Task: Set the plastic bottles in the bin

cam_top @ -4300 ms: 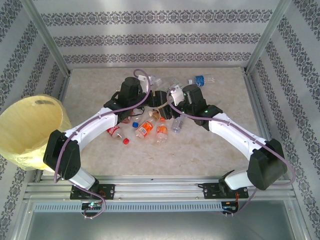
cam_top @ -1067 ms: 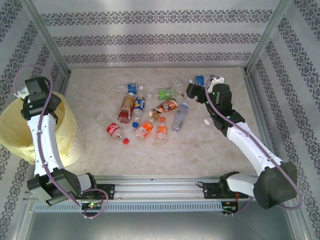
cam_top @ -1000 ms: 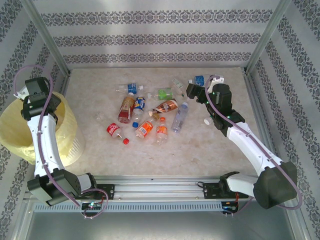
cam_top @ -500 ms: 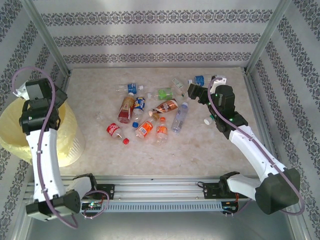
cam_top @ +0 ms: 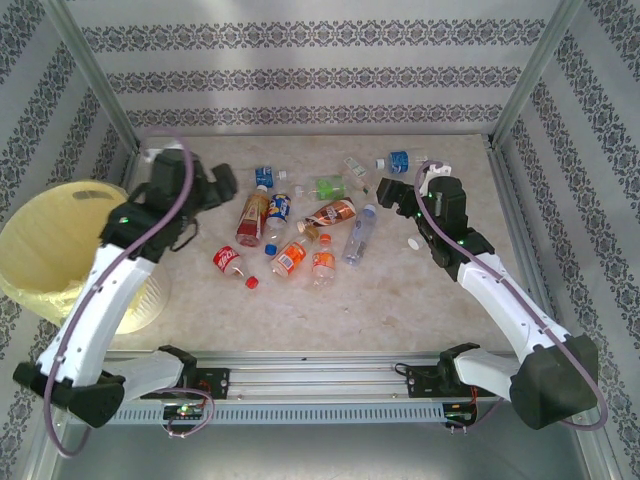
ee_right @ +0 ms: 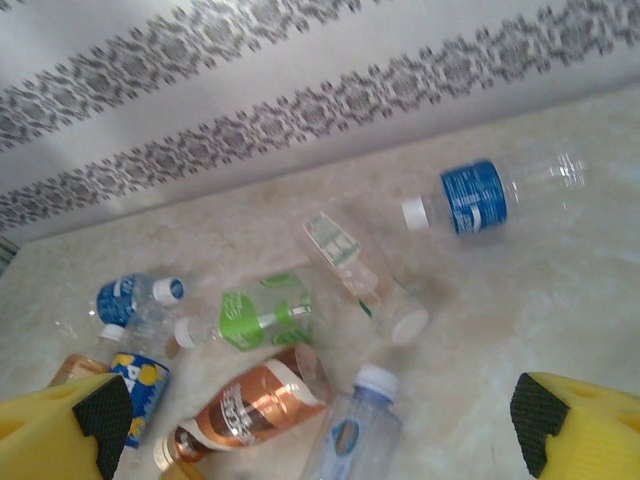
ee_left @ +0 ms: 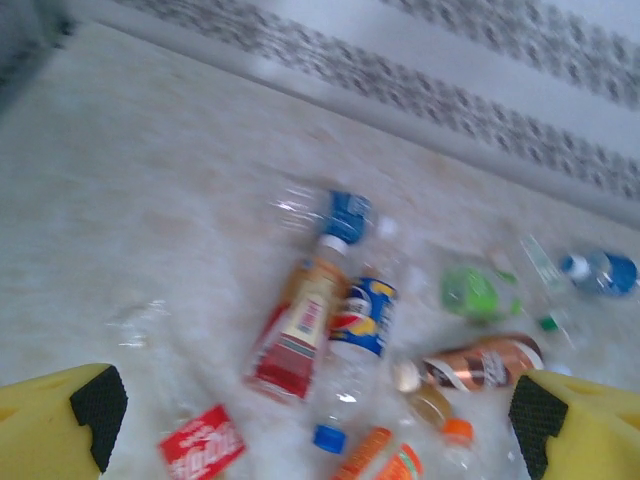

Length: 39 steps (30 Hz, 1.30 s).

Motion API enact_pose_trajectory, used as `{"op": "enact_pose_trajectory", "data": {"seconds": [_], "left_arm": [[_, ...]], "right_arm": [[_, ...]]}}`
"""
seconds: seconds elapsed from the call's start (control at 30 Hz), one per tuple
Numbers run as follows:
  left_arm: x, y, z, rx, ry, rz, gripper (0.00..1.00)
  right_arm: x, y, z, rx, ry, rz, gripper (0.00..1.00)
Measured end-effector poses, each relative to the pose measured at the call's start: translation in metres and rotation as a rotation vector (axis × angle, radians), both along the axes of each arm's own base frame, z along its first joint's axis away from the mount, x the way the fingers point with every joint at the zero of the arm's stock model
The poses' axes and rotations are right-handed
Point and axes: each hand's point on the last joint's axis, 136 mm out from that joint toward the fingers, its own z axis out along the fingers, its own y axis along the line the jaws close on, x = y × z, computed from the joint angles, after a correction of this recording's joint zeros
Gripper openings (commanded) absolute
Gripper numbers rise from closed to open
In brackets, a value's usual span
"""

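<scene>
Marble-look table (cam_top: 420,300) has roughly a dozen plastic bottles (cam_top: 252,215) lying loose, none visibly in the bin (cam_top: 60,240). Both left gripper (ee_left: 310,410) and right gripper (ee_right: 315,410) are spread wide, empty. Loads left imo.

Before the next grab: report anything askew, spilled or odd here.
The plastic bottles lie scattered on their sides, with no spill visible. One small white piece, likely a cap, shows by the right arm, on a bottle partly hidden under the arm.

Left end effector (ee_left: 318,425) spread wide over plastic bottles (ee_left: 300,335) scattered on table (ee_left: 140,190).
</scene>
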Motion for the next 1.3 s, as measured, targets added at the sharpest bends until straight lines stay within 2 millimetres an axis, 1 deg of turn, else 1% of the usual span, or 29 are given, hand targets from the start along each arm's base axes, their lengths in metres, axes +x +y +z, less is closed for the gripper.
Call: {"op": "enact_pose_trajectory", "data": {"seconds": [0.03, 0.13, 0.17, 0.23, 0.33, 0.4, 0.47, 0.57, 0.63, 0.73, 0.87, 1.03, 1.17, 1.23, 1.3], "left_arm": [[0.005, -0.016, -0.011, 0.002, 0.015, -0.04, 1.0], [0.017, -0.054, -0.048, -0.005, 0.076, -0.129, 1.0], [0.021, -0.061, -0.059, -0.011, 0.096, -0.146, 1.0], [0.029, -0.075, -0.082, -0.027, 0.143, -0.176, 1.0], [0.037, -0.086, -0.104, -0.037, 0.185, -0.195, 1.0], [0.04, -0.089, -0.109, -0.041, 0.189, -0.198, 1.0], [0.041, -0.089, -0.113, -0.044, 0.183, -0.199, 1.0], [0.042, -0.09, -0.123, -0.045, 0.179, -0.199, 1.0], [0.04, -0.09, -0.134, -0.042, 0.191, -0.205, 1.0], [0.036, -0.094, -0.143, -0.044, 0.212, -0.241, 1.0], [0.036, -0.099, -0.141, -0.051, 0.206, -0.271, 1.0], [0.036, -0.101, -0.142, -0.053, 0.209, -0.28, 1.0], [0.041, -0.099, -0.141, -0.049, 0.225, -0.268, 1.0], [0.045, -0.098, -0.14, -0.051, 0.223, -0.264, 1.0], [0.046, -0.097, -0.141, -0.053, 0.227, -0.261, 1.0]], "right_arm": [[-0.002, -0.002, -0.006, 0.005, 0.026, -0.009, 0.98], [-0.006, -0.012, -0.028, 0.006, 0.114, -0.049, 0.98], [-0.006, -0.017, -0.037, 0.0, 0.148, -0.072, 0.98], [-0.009, -0.033, -0.059, -0.012, 0.231, -0.144, 0.98], [-0.013, -0.064, -0.092, -0.008, 0.352, -0.274, 0.98], [-0.016, -0.081, -0.11, 0.005, 0.41, -0.343, 0.98], [-0.018, -0.093, -0.127, 0.011, 0.468, -0.392, 0.98], [-0.019, -0.095, -0.152, 0.002, 0.551, -0.412, 0.97], [-0.018, -0.095, -0.168, -0.007, 0.606, -0.421, 0.94], [-0.015, -0.094, -0.184, -0.006, 0.654, -0.436, 0.89], [-0.014, -0.094, -0.196, 0.001, 0.683, -0.453, 0.83], [0.0, -0.091, -0.209, 0.005, 0.697, -0.458, 0.77], [0.005, -0.085, -0.217, 0.001, 0.705, -0.458, 0.71], [0.008, -0.082, -0.221, -0.005, 0.71, -0.458, 0.64], [0.01, -0.081, -0.223, -0.007, 0.705, -0.463, 0.61]]}}
